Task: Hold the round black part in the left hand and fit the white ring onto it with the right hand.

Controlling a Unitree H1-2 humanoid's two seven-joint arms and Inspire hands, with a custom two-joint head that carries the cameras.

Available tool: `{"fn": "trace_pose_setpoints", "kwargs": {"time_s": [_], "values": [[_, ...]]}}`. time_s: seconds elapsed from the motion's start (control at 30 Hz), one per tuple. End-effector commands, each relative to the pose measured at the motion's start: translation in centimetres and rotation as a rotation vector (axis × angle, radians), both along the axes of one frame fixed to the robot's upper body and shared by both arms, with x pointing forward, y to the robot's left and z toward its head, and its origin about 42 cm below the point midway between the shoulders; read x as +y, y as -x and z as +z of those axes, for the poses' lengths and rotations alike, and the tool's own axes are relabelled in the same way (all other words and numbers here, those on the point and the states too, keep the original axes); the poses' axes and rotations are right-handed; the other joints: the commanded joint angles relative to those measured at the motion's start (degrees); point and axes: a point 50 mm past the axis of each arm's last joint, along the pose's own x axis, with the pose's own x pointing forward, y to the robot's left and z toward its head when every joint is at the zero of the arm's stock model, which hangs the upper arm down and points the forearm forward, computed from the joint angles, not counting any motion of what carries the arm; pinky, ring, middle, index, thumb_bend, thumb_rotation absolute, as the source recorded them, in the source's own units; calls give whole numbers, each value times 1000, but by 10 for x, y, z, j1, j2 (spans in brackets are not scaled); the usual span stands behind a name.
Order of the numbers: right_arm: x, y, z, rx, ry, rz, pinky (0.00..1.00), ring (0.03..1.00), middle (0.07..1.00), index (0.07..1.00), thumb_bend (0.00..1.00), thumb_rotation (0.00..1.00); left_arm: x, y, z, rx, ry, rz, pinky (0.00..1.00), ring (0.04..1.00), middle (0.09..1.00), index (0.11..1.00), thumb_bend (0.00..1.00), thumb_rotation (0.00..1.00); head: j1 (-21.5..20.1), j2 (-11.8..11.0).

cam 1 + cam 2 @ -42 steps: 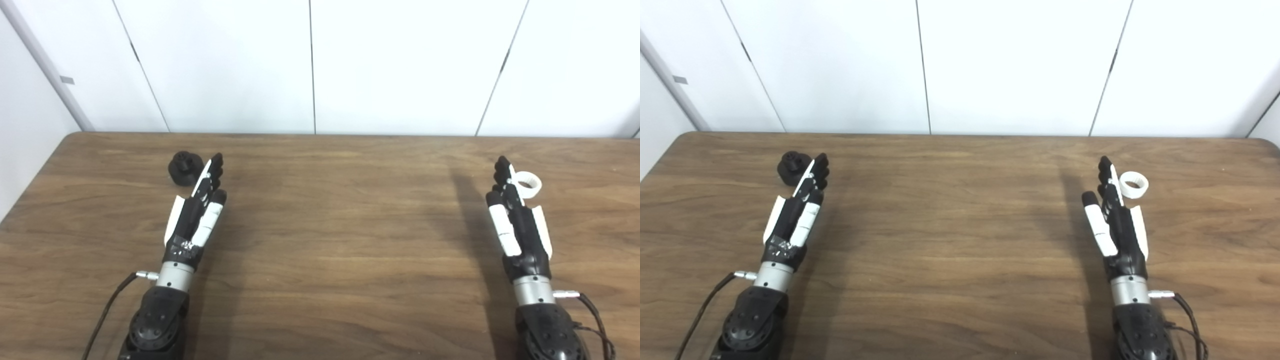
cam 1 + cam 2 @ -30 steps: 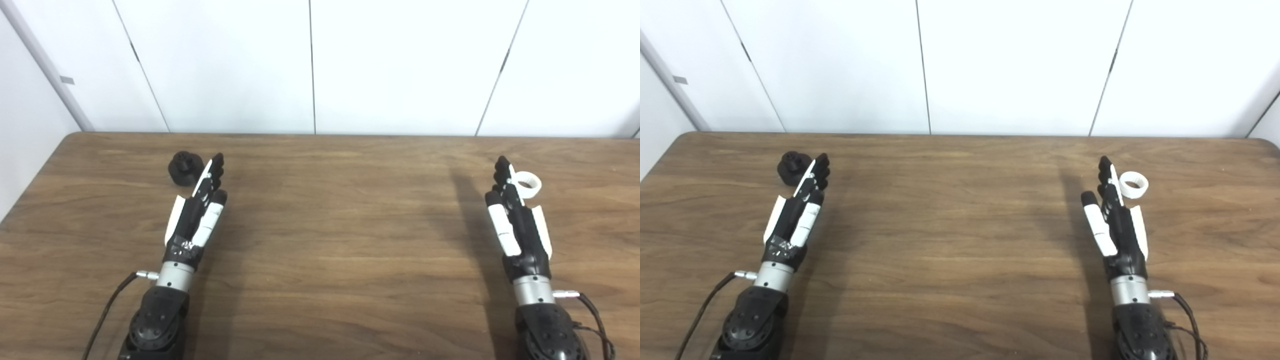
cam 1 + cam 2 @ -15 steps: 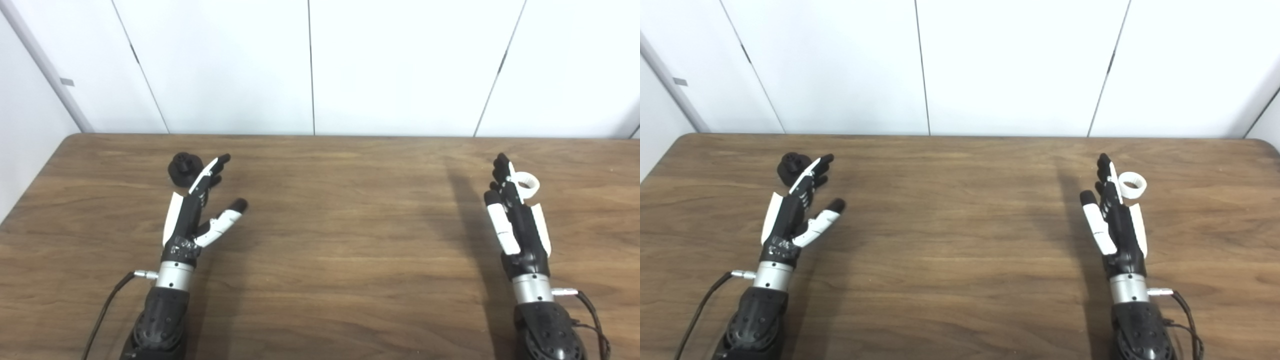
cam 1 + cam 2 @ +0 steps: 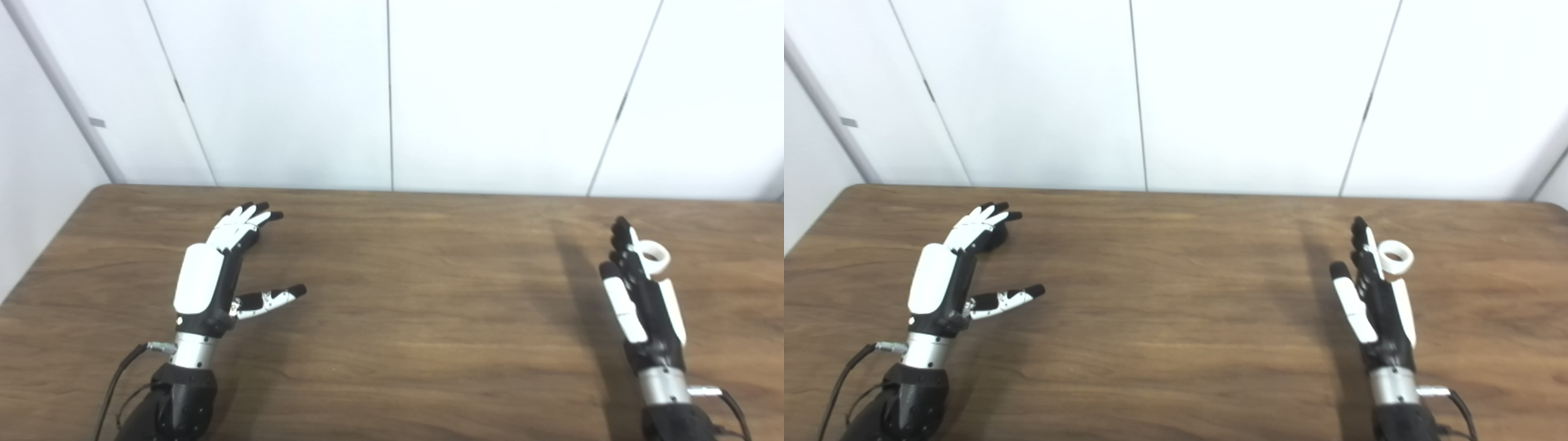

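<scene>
The left hand (image 4: 211, 275) is spread wide, palm down, above the black part (image 4: 995, 239), which is mostly hidden beneath its fingers. The right hand (image 4: 1375, 297) is extended, empty, edge-on, just beside the white ring (image 4: 1396, 256) on the table (image 4: 429, 318).

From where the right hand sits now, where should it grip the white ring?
Probably pinch the white ring across its outer wall. It lies flat on the table, hole up, just right of the open right hand's fingertips, so come in from the left.
</scene>
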Motion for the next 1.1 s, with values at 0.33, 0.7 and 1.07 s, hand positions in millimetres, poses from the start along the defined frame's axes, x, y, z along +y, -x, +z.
{"fn": "trace_pose_setpoints", "kwargs": {"time_s": [0.33, 0.7, 1.07], "values": [[-1, 19, -41, 97, 23, 4, 996, 1000, 997, 1000, 373, 847, 54, -33, 23, 14, -69, 134, 1000, 1000, 981, 951, 905, 424, 20, -13], [-2, 20, -44, 95, 12, 5, 1000, 1000, 998, 998, 359, 824, 98, -59, 12, 81, 73, 342, 1000, 1000, 1000, 1000, 964, 332, 34, -23], [-4, 21, -42, 87, 18, 6, 983, 1000, 995, 994, 346, 808, 115, -73, 12, 285, 52, 333, 1000, 1000, 1000, 998, 989, 381, 39, -13]]}}
